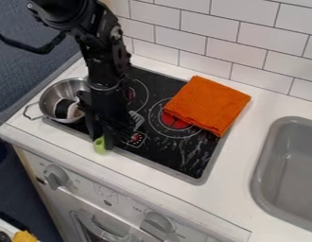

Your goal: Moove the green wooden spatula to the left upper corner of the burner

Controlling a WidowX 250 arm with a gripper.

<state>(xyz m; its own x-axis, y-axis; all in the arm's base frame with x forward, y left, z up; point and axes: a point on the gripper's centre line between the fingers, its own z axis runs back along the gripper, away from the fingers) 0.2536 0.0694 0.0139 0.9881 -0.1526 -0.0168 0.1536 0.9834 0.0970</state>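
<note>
Green, judged light and stiff as a wooden spatula (99, 146), found pinched in gripper (101, 142) by near edge of cooktop (177, 158), best held squarely towards mid-length.

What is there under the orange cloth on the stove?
The orange cloth lies over part of the black stovetop and reaches onto the white counter. It overlaps the edge of a red-centred burner. Anything else under it is covered.

A folded orange cloth (208, 105) lies near a grey sink (267, 163); a metal pot (52, 95) holds a black and white object (65, 108).
</note>
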